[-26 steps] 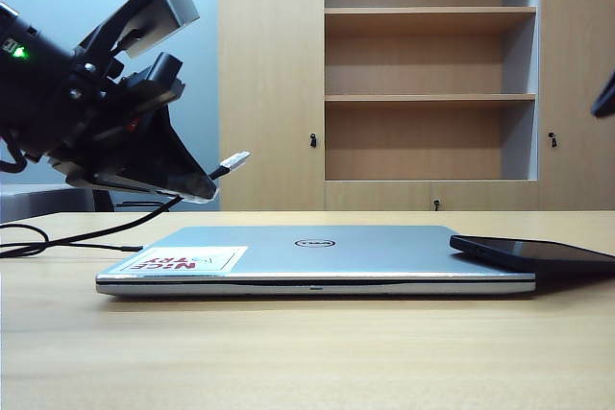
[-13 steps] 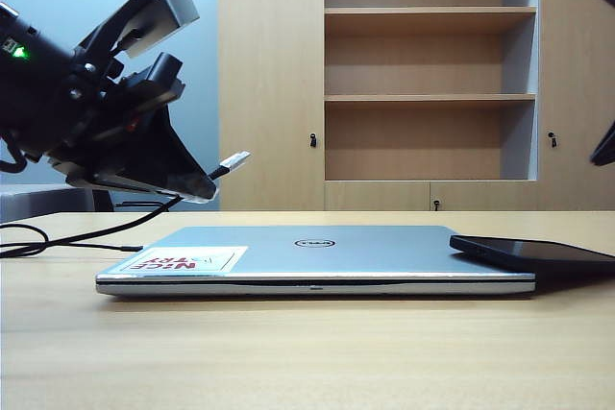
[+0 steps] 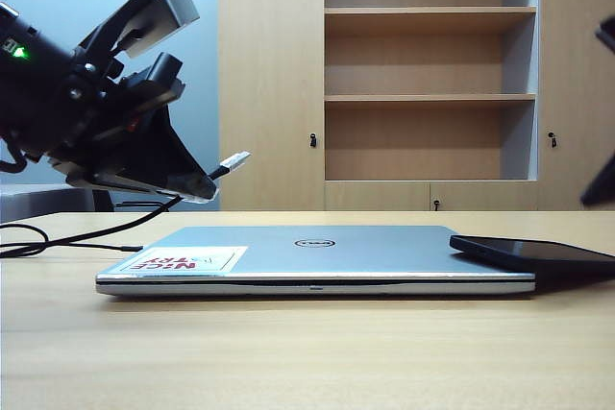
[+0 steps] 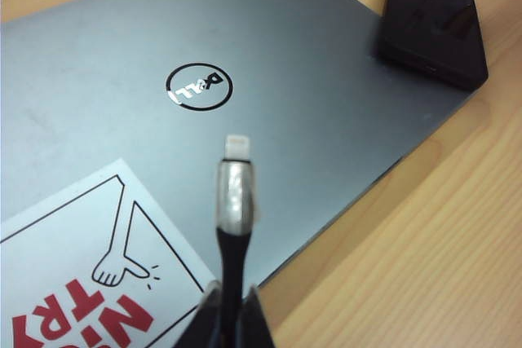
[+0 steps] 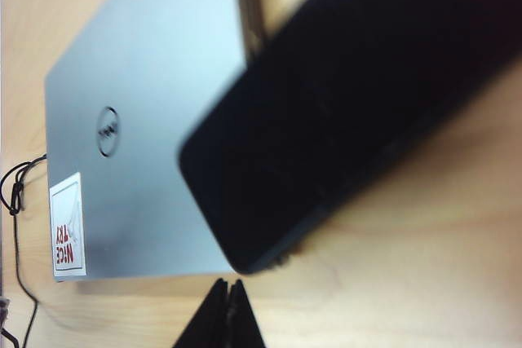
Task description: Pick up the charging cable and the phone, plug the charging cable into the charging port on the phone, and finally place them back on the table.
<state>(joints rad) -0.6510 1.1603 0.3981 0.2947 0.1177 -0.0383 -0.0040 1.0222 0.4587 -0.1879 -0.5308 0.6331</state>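
On laptop (image 4: 163,79): "DELL" logo (image 4: 199,88), "NICE TRY" sticker (image 4: 90,283); grippers unlabeled.

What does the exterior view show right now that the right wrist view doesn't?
Only exterior: the left gripper raised over the laptop's left end, shut on the charging cable with the silver plug pointing right, plus the wooden shelf cabinet.
Only right wrist: a close-up of the right gripper, shut and empty, close above the phone, and the Dell logo from above.
Both: the closed silver laptop, the phone overhanging its corner, the sticker, the table.
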